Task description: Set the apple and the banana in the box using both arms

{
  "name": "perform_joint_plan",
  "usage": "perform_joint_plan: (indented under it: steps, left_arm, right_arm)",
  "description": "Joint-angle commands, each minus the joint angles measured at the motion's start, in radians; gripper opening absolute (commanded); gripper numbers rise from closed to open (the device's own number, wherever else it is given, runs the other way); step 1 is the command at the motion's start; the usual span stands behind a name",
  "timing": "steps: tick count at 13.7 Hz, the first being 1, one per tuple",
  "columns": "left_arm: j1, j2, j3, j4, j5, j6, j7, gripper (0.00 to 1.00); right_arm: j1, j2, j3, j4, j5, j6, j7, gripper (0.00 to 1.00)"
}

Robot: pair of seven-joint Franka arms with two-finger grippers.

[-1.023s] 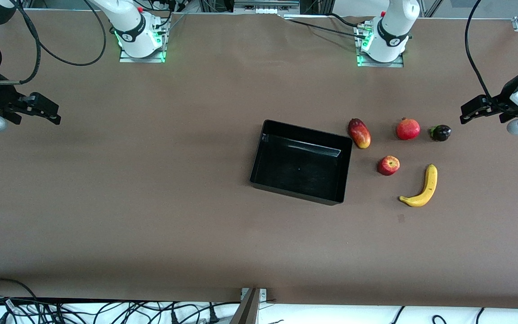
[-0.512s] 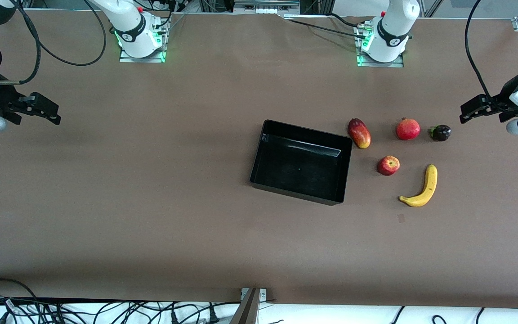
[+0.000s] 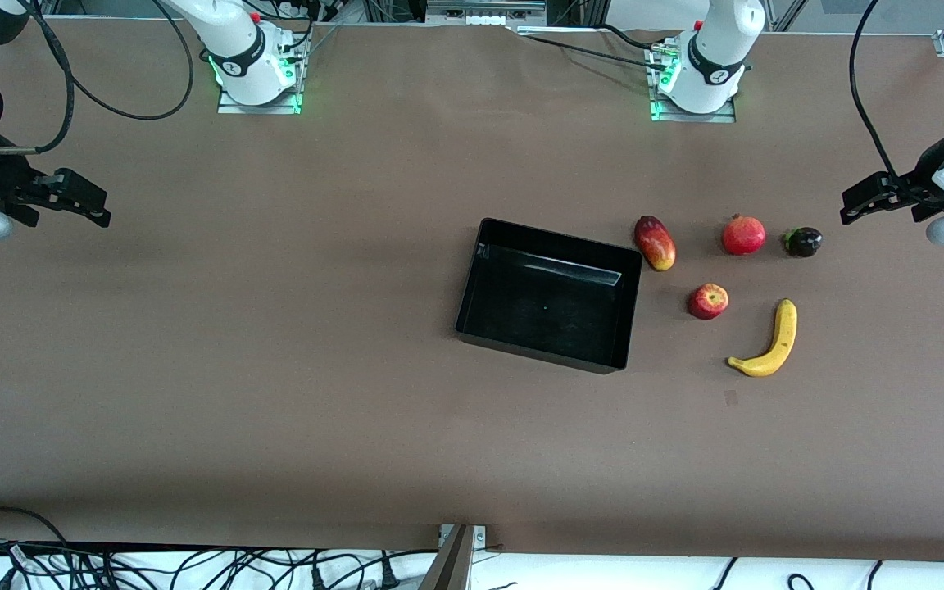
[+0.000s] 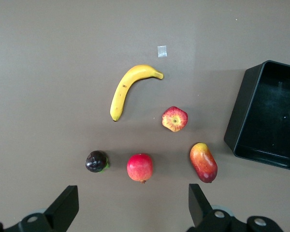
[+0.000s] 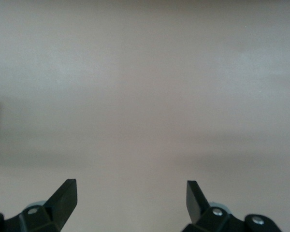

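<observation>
Two task fruits lie loose on the table (image 3: 275, 369), none in the box (image 3: 550, 244). Apple (image 3: 708, 301) sits just beside the box, toward the left arm's end. Banana (image 3: 767, 342) lies near the apple, a bit nearer the front camera and closer to the left arm's end, not touching it. Box is black, shallow, nothing in it. Mango (image 3: 655, 242) lies close to the box's corner, farther from the camera than the apple. Pomegranate (image 3: 743, 235) and a small dark fruit (image 3: 802, 242) sit in a row with the mango, each apart. Left gripper (image 3: 853, 207) hangs up over the table near the dark fruit, fingers (image 4: 65, 208) spread wide, holding nothing. Right gripper (image 3: 93, 205) waits over bare table at the right arm's end, well apart from everything, fingers (image 5: 65, 195) spread, nothing held.
</observation>
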Motion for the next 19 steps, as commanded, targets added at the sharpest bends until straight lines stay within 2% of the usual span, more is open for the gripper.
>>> perform_joint_plan:
  steps: [1, 5, 8, 11, 13, 15, 17, 18, 19]
  left_arm:
    - [0.001, 0.009, -0.001, 0.027, 0.022, -0.021, 0.006, 1.0]
    - [-0.007, 0.02, -0.008, 0.027, 0.022, -0.023, 0.002, 1.0]
    - [-0.012, 0.119, -0.009, 0.025, 0.02, -0.07, -0.009, 1.0]
    - [-0.013, 0.242, -0.009, 0.012, 0.02, -0.037, -0.013, 1.0]
    - [-0.019, 0.331, -0.011, -0.007, 0.022, 0.087, -0.017, 1.0]
    - [-0.07, 0.366, -0.017, -0.062, 0.02, 0.168, -0.038, 1.0]
    - [-0.107, 0.383, -0.015, -0.187, 0.023, 0.379, -0.125, 1.0]
    - [-0.114, 0.405, -0.017, -0.227, 0.023, 0.487, -0.136, 1.0]
    - [-0.117, 0.434, -0.017, -0.231, 0.023, 0.533, -0.136, 1.0]
  right_arm:
    - [-0.008, 0.006, 0.008, 0.02, -0.012, -0.003, -0.001, 1.0]
    - [-0.008, 0.006, 0.008, 0.02, -0.012, -0.003, -0.001, 1.0]
    - [-0.008, 0.006, 0.009, 0.02, -0.012, -0.003, -0.001, 1.0]
    - [-0.008, 0.006, 0.009, 0.02, -0.012, -0.003, -0.001, 1.0]
    - [-0.008, 0.006, 0.009, 0.02, -0.012, -0.003, -0.001, 1.0]
    - [-0.008, 0.006, 0.009, 0.02, -0.012, -0.003, -0.001, 1.0]
    - [-0.008, 0.006, 0.009, 0.02, -0.012, -0.003, -0.001, 1.0]
    - [-0.008, 0.006, 0.009, 0.02, -0.012, -0.003, -0.001, 1.0]
    - [-0.008, 0.006, 0.009, 0.02, -0.012, -0.001, -0.001, 1.0]
